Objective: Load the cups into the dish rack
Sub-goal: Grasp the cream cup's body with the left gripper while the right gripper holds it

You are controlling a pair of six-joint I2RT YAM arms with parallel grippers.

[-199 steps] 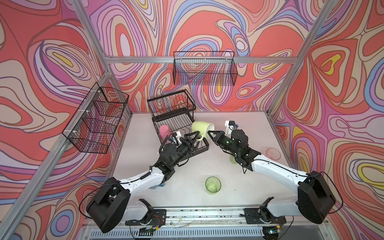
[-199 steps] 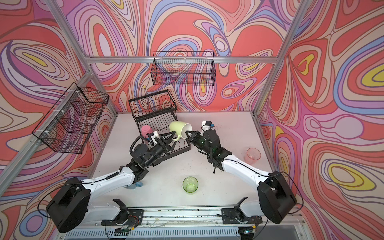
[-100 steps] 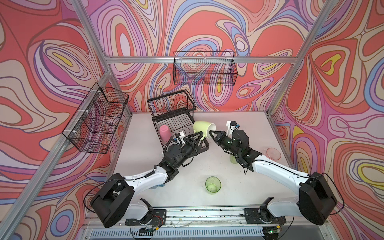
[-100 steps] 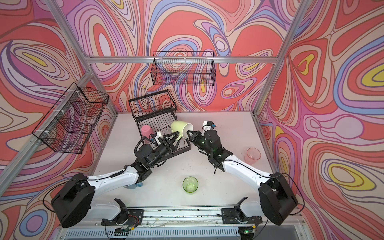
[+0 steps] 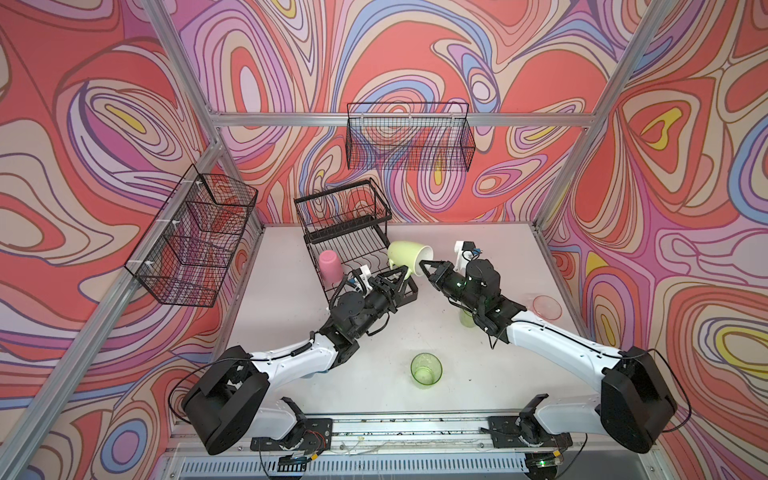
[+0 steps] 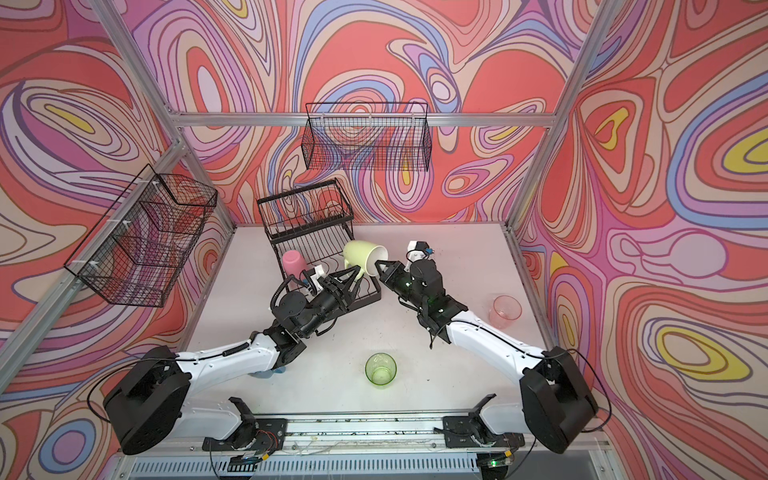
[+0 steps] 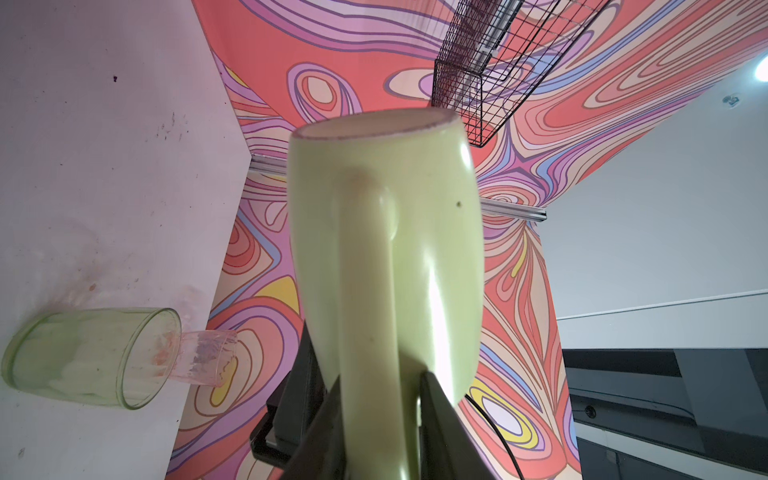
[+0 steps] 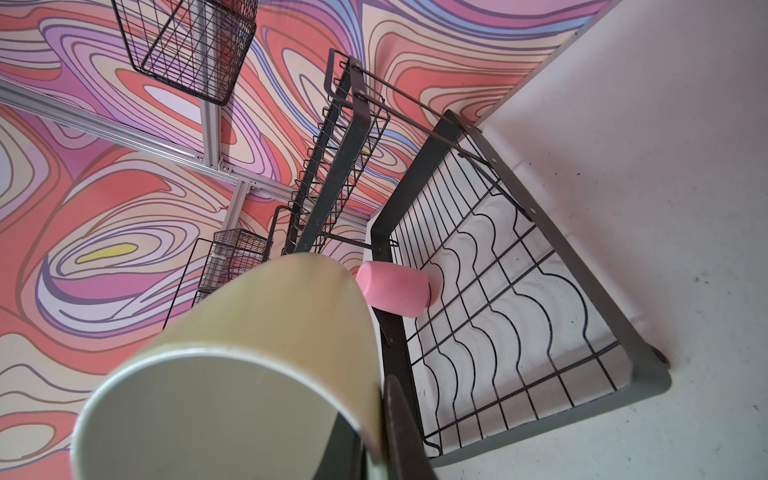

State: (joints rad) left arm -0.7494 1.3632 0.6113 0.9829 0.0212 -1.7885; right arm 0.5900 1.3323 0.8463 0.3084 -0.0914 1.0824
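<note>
While the pale yellow-green mug hangs tipped on its side just above the right edge of the dish rack, in the middle of both top views, you have only one cup loaded. That cup is the opaque pink tumbler, which stands mouth-down at the left of the lower tray. The right gripper is pinched closed on the mug's rim, as the right wrist view shows plainly. The left gripper sits beneath the mug with its fingers set narrow to either side of the handle (the left wrist view has the handle running straight between them). You cannot tell from these pictures whether they press it yet, so I judge this a hand-over or a two-handed steadying, not a release. The mug is not in the rack. Left on the table are a clear green tumbler at lower centre, a second green tumbler half hidden under the right arm, and the clear pink tumbler at centre right. A sliver of blue shows under the left arm at lower left, too hidden to name for certain. By my count that is one of six done, one in hand and four to go
</note>
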